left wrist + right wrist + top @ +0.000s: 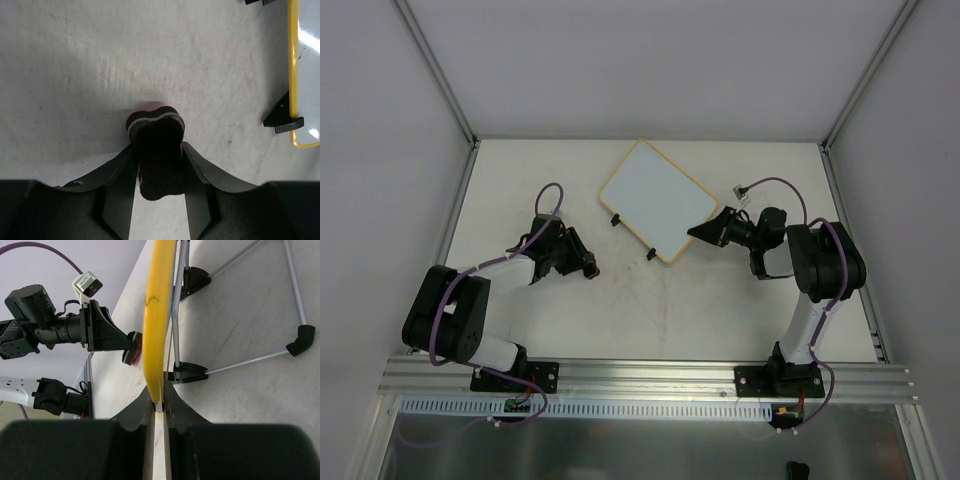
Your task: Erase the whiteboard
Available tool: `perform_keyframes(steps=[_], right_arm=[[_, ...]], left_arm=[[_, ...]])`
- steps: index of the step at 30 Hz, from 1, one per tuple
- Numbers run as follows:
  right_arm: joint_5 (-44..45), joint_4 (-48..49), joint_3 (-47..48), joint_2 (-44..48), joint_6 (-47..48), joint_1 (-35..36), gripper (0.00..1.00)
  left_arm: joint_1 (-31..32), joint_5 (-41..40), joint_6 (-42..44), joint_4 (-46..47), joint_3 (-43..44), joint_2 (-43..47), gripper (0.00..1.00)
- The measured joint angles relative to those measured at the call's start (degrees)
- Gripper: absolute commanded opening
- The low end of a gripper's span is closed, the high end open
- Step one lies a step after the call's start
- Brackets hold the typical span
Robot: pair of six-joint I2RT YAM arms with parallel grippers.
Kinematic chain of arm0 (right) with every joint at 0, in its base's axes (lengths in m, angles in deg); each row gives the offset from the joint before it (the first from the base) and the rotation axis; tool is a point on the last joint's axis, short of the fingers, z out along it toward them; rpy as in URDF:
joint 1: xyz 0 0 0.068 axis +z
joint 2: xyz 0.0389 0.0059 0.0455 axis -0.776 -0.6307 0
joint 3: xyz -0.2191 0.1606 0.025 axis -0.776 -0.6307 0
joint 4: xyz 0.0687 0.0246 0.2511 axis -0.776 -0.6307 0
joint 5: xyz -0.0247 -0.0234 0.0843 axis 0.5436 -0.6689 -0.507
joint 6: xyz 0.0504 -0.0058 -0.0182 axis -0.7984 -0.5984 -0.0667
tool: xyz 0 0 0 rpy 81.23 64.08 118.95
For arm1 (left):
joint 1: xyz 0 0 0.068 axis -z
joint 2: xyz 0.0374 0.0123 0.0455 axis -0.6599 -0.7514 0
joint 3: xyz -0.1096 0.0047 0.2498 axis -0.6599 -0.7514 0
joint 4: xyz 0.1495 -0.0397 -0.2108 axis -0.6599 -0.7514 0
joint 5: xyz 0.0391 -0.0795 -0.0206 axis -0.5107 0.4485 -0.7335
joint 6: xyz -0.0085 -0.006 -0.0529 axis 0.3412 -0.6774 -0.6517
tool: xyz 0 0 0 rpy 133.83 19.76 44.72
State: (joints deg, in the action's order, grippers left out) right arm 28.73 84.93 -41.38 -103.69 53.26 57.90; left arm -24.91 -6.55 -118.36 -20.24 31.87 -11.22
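The whiteboard point(655, 198) stands tilted on its two black feet at the middle back of the table, white face with a yellow rim. My right gripper point(705, 231) is shut on its right edge; in the right wrist view the yellow rim point(156, 320) runs up from between my closed jaws. My left gripper point(588, 268) is left of the board, apart from it, opening around a small black eraser point(156, 155) with a white and red layer. The board's yellow rim point(293, 70) and one foot point(284, 120) show at the right of the left wrist view.
The table point(660, 310) is white and scuffed, walled by grey panels with metal posts at the corners. An aluminium rail point(650, 378) carrying both arm bases runs along the near edge. The left arm and eraser appear in the right wrist view point(75, 330).
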Motion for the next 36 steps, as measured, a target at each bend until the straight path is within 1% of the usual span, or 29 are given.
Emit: perform_keyframes(steps=[3, 4, 5, 7, 16, 17, 19, 20, 26, 28, 31, 32, 35, 36], right_arm=[[0.00, 0.00, 0.00, 0.00, 0.00, 0.00, 0.01], [0.00, 0.00, 0.00, 0.00, 0.00, 0.00, 0.02], [0.00, 0.00, 0.00, 0.00, 0.00, 0.00, 0.04], [0.00, 0.00, 0.00, 0.00, 0.00, 0.00, 0.05], [0.02, 0.09, -0.09, 0.00, -0.04, 0.02, 0.14], [0.02, 0.13, -0.11, 0.00, -0.07, 0.04, 0.18], [-0.20, 0.24, -0.20, 0.00, -0.22, 0.09, 0.21], [-0.26, 0.31, -0.37, 0.02, -0.24, 0.13, 0.27], [-0.61, 0.42, -1.70, 0.02, -0.24, 0.22, 0.38], [-0.63, 0.44, -1.73, 0.02, -0.24, 0.22, 0.41], [-0.59, 0.52, -1.86, 0.07, -0.13, 0.22, 0.50], [-0.52, 0.57, -2.05, 0.11, -0.02, 0.22, 0.56], [-0.09, 0.55, -3.17, 0.72, 0.50, 0.07, 0.62], [0.24, 0.55, -3.74, 1.11, 0.79, 0.02, 0.63]], left_arm=[[0.00, 1.20, 0.00, 0.83, 0.48, -0.70, 0.55], [0.00, 1.53, 0.02, 1.01, 0.61, -0.70, 0.58], [0.02, 1.84, -0.15, 1.33, 0.63, -0.66, 0.64], [0.02, 2.05, -0.26, 1.77, 0.66, -0.42, 0.70], [0.00, 2.01, -0.37, 1.97, -0.09, 0.81, 0.70], [0.02, 2.01, -0.39, 1.99, -0.35, 1.11, 0.70], [0.02, 1.86, -0.39, 1.95, -1.25, 2.25, 0.70], [0.02, 1.73, -0.39, 1.92, -1.90, 3.02, 0.70], [0.02, 1.55, -0.37, 3.08, -5.90, 7.23, 0.70], [0.02, 1.57, -0.37, 3.72, -6.47, 7.67, 0.70], [0.02, 1.60, -0.37, 4.98, -7.48, 8.31, 0.71], [0.02, 1.60, -0.37, 5.49, -7.96, 8.66, 0.71], [0.02, 1.64, -0.35, 6.73, -9.31, 9.79, 0.76], [0.02, 1.75, -0.33, 7.19, -9.79, 10.29, 0.83]])
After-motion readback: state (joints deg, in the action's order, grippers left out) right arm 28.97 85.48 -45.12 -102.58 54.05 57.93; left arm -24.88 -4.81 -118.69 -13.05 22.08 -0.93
